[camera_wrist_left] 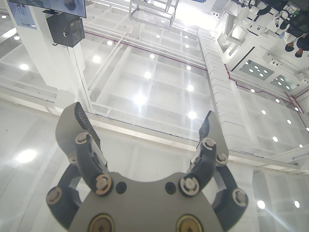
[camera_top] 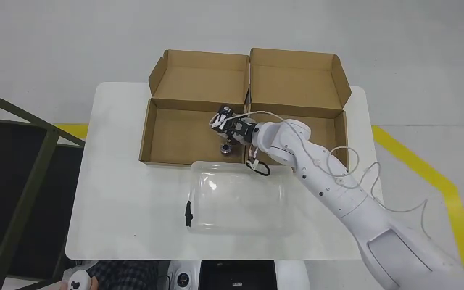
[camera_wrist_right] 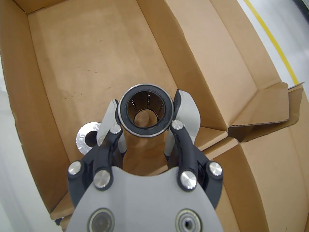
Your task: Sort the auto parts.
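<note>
My right gripper [camera_wrist_right: 146, 112] is shut on a metal cylindrical bearing [camera_wrist_right: 146, 110] with a black rim, holding it above the floor of the left cardboard box [camera_wrist_right: 79, 49]. In the top view this gripper [camera_top: 223, 122] sits over the box's right part [camera_top: 174, 138]. A flat metal ring [camera_wrist_right: 88, 138] lies on the box floor beside the fingers, also seen as a small ring [camera_top: 227, 149] from above. My left gripper [camera_wrist_left: 144, 126] is open, pointing up at the ceiling, with nothing between its fingers.
A second cardboard box [camera_top: 319, 123] stands to the right of the first. A clear plastic bin [camera_top: 239, 196] sits in front of the boxes, with a small black part [camera_top: 188, 214] at its left edge. The white table [camera_top: 116, 181] has free room at the left.
</note>
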{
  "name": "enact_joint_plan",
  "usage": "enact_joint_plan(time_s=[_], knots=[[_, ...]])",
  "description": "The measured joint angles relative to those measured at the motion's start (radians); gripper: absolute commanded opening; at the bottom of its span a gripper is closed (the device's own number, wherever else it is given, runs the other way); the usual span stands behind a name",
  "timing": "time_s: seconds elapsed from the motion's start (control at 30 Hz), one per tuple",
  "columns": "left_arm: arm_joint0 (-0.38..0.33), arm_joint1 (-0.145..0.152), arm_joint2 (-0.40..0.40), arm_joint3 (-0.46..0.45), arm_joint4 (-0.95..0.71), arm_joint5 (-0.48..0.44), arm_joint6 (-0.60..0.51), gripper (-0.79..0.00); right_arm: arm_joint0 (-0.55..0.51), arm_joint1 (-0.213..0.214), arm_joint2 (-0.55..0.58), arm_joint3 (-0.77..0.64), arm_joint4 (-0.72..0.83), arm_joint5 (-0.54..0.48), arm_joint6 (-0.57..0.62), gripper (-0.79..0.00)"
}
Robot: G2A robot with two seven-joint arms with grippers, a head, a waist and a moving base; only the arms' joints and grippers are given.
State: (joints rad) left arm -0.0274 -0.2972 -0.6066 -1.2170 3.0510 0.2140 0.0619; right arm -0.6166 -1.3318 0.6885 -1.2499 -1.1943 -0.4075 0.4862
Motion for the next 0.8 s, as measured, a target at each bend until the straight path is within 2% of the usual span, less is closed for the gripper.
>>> enact_joint_plan(time_s=[0.37,0.8], knots=[[0.000,0.000,0.000,0.000,0.000,0.000,0.000,0.000,-0.014,-0.002,0.036,-0.047,-0.008,-0.023,-0.005,-0.280],[0.000,0.000,0.000,0.000,0.000,0.000,0.000,0.000,-0.130,0.041,0.176,-0.329,-0.010,-0.096,0.019,-0.182]])
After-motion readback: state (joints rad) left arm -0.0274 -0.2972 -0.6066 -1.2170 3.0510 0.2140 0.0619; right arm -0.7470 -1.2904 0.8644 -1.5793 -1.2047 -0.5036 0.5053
